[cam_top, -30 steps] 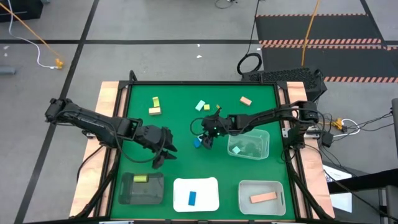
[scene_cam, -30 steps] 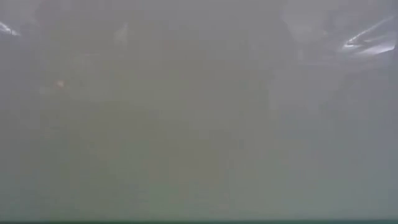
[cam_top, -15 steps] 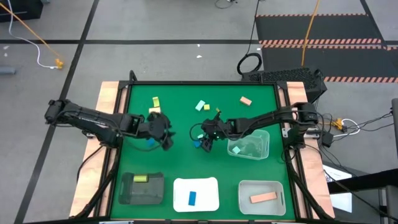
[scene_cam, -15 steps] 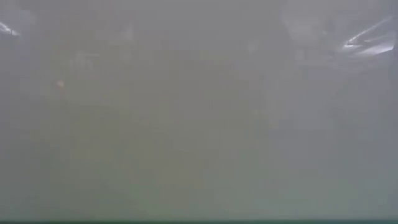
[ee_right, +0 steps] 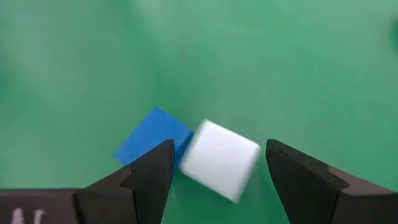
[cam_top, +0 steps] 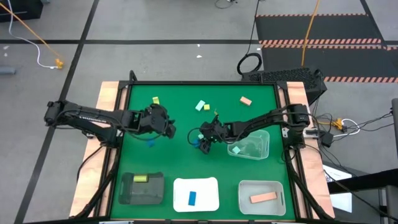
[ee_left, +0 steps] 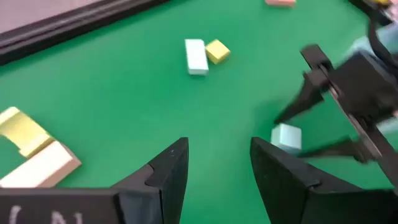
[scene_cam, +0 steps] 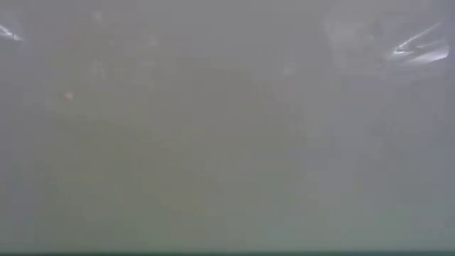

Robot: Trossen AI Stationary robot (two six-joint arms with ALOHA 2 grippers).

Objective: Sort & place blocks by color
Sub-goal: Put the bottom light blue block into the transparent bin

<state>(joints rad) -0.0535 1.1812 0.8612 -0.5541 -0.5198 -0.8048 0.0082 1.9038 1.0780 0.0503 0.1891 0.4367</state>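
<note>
pale mint block (ee_right: 217, 160) touching blue block (ee_right: 153, 140) lies between right hand's (ee_right: 217, 171) spread fingers.

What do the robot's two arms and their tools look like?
Both arms are dark, slim and jointed, with black cabling along them. The left tool and right tool each end in two black, wedge-shaped fingers tapering to blunt tips.

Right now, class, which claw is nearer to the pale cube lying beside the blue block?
The right claw. It hangs open right over the pale cube, one finger on each side. The left claw is open too, but farther off across the green mat.
</note>
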